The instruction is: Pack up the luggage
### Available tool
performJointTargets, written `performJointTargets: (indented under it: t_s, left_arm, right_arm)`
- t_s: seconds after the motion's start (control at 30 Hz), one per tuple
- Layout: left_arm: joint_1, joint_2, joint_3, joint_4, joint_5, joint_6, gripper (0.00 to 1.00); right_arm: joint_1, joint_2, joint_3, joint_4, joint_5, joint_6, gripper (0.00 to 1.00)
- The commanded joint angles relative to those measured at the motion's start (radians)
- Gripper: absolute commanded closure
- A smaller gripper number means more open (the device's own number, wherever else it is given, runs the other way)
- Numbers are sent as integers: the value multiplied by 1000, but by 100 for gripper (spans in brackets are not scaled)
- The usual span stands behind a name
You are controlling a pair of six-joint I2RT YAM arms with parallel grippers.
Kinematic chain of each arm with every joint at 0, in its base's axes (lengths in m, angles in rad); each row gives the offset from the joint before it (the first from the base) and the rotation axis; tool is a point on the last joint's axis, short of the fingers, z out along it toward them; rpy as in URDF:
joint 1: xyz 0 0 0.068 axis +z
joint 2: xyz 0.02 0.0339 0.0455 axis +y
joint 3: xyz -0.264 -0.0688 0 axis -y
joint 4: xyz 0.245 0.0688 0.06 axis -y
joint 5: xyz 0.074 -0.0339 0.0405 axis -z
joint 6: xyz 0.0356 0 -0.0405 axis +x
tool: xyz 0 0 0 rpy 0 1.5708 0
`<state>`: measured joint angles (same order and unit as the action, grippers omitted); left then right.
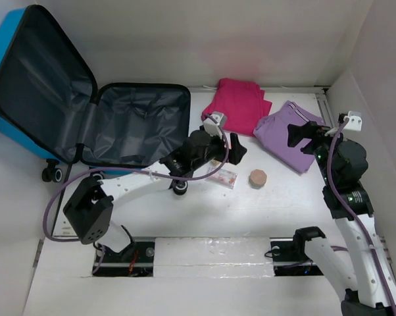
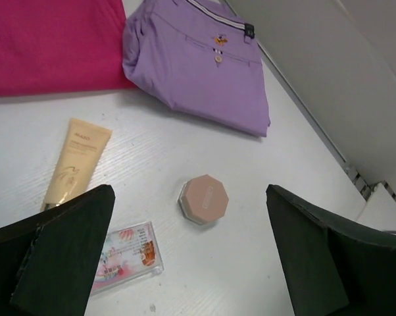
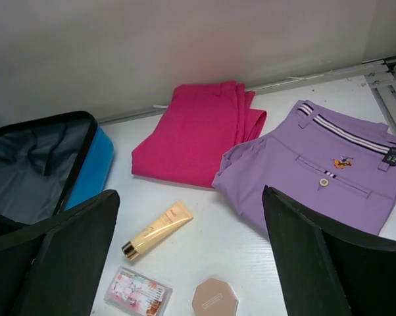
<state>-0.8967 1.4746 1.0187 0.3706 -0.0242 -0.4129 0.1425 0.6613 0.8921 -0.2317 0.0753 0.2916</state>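
a bright blue hard-shell suitcase (image 1: 137,125) is lying open at ten o'clock while the left gripper (image 1: 232,147) and the right gripper (image 1: 302,135) are hovering wide open, holding nothing.

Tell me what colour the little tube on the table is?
The tube is creamy yellow with a gold cap, clearest in the right wrist view.
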Motion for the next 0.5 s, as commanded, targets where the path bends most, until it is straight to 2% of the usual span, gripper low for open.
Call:
performJointTargets:
  t_s: [0.0,0.1,0.2,0.27,0.3,0.33,0.37,0.4,0.47]
  left_arm:
    - [-11,26,47,83,82,-24,5]
    - [-60,96,85,84,98,-24,12]
    - [-106,194,150,48,98,-24,25]
    - [-116,240,207,24,86,-33,29]
    - [-128,284,246,-1,72,-53,31]
    - [-128,306,265,-10,72,-62,32]
    - [-128,326,283,-21,55,-73,32]
    - [-128,348,306,-36,28,-84,32]
    - [-137,420,383,-108,-11,-118,32]
  right_arm:
    - [-4,-5,60,11,15,-5,5]
    - [-4,-5,80,11,24,-5,8]
    - [-4,-5,103,0,24,-5,25]
    - [-4,-5,113,0,15,-5,56]
    - [-4,-5,122,-12,15,-5,76]
    - [-4,-5,122,-12,15,-5,76]
    - [-4,-5,131,-12,15,-5,91]
    - [-4,-5,131,-24,15,-5,96]
    - [-4,-5,140,-35,26,-14,94]
